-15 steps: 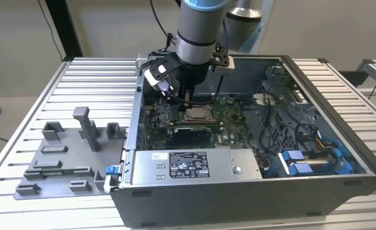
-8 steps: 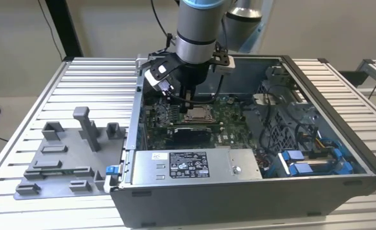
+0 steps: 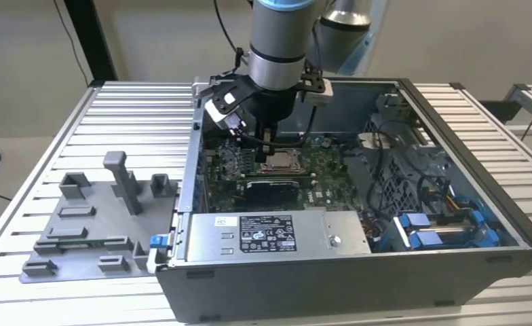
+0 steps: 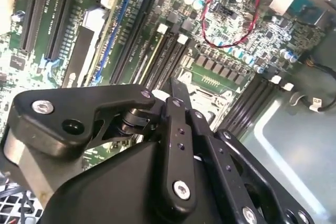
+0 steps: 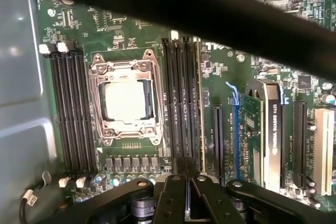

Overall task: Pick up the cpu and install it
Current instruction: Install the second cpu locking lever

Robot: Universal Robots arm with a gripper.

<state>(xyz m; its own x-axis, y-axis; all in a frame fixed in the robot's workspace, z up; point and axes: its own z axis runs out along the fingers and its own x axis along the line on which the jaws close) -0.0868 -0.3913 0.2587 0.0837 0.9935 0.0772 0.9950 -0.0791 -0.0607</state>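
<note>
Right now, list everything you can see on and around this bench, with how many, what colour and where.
cpu: one, silvery-white, lying in the metal-framed socket on the motherboard.
Socket: one, metal frame, between two banks of black memory slots.
Motherboard: one, green, inside the case.
Computer case: one, dark grey, open, on the bench.
Power supply: one, silver with labels, along the case's near side.
Plastic tray: one, grey with upright posts, at the exterior view's left of the case.
Bench: one, ribbed aluminium.
Robot arm: one, grey, reaching down into the case.
hand: one, black, just above the socket.
</note>
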